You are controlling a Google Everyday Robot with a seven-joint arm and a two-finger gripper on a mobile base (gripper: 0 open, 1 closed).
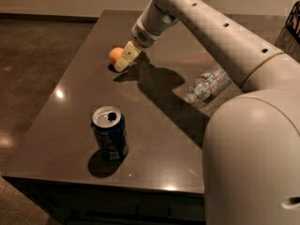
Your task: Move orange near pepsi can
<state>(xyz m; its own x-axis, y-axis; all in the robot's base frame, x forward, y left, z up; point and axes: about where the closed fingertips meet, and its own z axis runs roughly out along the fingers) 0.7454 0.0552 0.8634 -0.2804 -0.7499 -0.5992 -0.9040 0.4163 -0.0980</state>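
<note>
Camera view: the dark bench (159,144) carries four things, counting the black basket at the right edge. The orange (115,55) sits toward the far left part of the top, and the tool (124,60) is down at bench level, touching or just beside the fruit's right side (its pale tip overlaps the orange from this angle). Whether the tool is spread or closed, and whether it has hold of the orange, I cannot tell. The pepsi can (109,133) stands upright near the front edge, its silver top open, well apart from the orange. A clear water bottle (206,84) lies on its side to the right, partly behind the robot's white arm (206,25), which reaches in from the right.
</note>
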